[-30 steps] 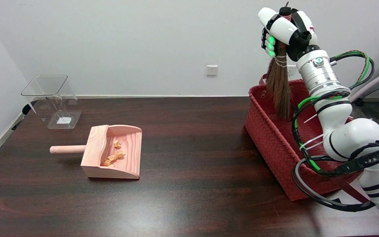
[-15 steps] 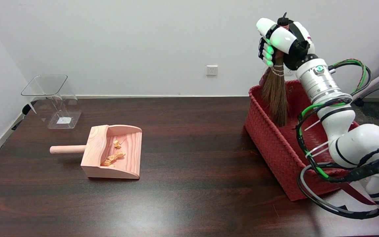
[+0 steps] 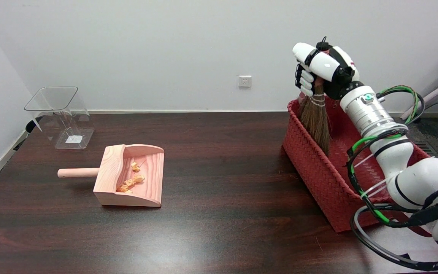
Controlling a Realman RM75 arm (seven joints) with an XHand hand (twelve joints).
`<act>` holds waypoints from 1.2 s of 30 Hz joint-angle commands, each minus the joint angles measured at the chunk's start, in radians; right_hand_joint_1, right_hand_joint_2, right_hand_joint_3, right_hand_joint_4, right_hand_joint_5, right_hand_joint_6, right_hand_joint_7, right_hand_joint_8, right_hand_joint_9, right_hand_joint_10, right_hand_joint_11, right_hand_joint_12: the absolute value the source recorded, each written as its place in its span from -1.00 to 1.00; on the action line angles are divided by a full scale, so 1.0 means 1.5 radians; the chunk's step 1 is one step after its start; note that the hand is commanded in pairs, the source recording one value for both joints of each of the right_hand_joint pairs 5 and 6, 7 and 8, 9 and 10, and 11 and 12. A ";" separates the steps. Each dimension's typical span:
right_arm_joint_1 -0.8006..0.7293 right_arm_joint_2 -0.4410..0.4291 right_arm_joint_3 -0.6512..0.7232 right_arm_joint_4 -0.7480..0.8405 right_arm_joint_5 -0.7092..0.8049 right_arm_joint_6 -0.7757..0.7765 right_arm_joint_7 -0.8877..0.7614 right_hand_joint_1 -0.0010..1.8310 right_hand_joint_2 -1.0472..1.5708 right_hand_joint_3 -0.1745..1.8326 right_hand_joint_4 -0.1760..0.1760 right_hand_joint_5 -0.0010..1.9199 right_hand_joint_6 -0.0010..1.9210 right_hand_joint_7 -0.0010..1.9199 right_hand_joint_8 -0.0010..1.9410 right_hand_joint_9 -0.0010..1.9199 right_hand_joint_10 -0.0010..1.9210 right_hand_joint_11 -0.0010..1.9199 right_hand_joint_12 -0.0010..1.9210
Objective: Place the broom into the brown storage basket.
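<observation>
— Open above the basket [image 3: 318, 173]?
— Mostly; blocked on the far side by the right hand [image 3: 319, 70] gripping the broom [image 3: 316, 121], bristles down inside the near-left wall.
— Elsewhere?
— Wide bare table [image 3: 222, 198] between basket and dustpan [image 3: 131, 175]; clear container [image 3: 61, 116] at far left corner.

No words or numbers can be read here. The clear box [image 3: 60, 114] has a small white label [image 3: 73, 139] — too tiny to read.
</observation>
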 commanded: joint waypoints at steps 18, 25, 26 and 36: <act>-0.172 -0.074 0.023 0.121 0.006 -0.054 0.002 0.12 1.00 -0.01 0.00 1.00 1.00 1.00 0.98 1.00 1.00 1.00 1.00; -0.135 -0.062 0.059 -0.004 -0.053 -0.059 0.005 0.11 1.00 0.02 0.00 1.00 1.00 1.00 0.98 1.00 1.00 1.00 1.00; -0.132 -0.062 0.059 -0.004 -0.053 -0.060 0.005 0.11 1.00 0.02 0.00 1.00 1.00 1.00 0.98 1.00 1.00 1.00 1.00; -0.095 -0.061 0.036 -0.004 -0.054 -0.061 0.005 0.06 1.00 0.04 0.00 1.00 1.00 1.00 0.98 1.00 1.00 1.00 1.00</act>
